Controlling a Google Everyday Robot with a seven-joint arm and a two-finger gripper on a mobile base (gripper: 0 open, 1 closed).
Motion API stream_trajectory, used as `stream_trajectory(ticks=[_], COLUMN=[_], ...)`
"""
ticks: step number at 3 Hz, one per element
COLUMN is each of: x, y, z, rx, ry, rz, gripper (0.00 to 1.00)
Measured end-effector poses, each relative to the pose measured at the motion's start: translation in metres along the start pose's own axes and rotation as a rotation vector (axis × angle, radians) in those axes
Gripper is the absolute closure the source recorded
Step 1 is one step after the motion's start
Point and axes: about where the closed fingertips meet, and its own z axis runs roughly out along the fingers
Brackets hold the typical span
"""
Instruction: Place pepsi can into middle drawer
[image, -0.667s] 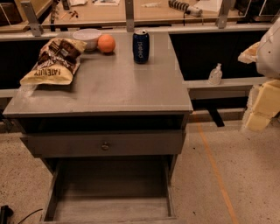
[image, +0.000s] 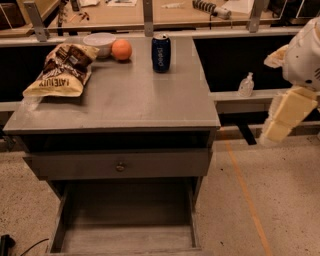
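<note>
- Can (image: 161, 52): upright on table (image: 125, 100), 12 o'clock, beside orange (image: 121, 49).
- Drawer (image: 125, 222): open, 6 o'clock.
- Gripper (image: 287, 117): your 3 o'clock, well apart from can; open, empty.

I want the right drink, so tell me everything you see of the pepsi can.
The pepsi can is a dark blue cylinder, metal by its look, with white lettering and a silver top. It stands upright at the back of the cabinet top, right of the orange, apart from it. The gripper hangs beyond the cabinet top's right edge.
</note>
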Motion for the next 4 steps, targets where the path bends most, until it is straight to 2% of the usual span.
stream_trajectory(ticks=[1,2,3,4], x=[-0.041,-0.074,-0.099,-0.116], y=[-0.033,-0.064,-0.111,-0.170], z=[0.041,0.070,0.087,0.102], rx=[0.028,0.061,0.106,0.111], ry=[-0.176,-0.377,-0.605,-0.796], rz=[0.034,0.098,0.199,0.301], gripper=[0.00,0.00,0.00,0.00])
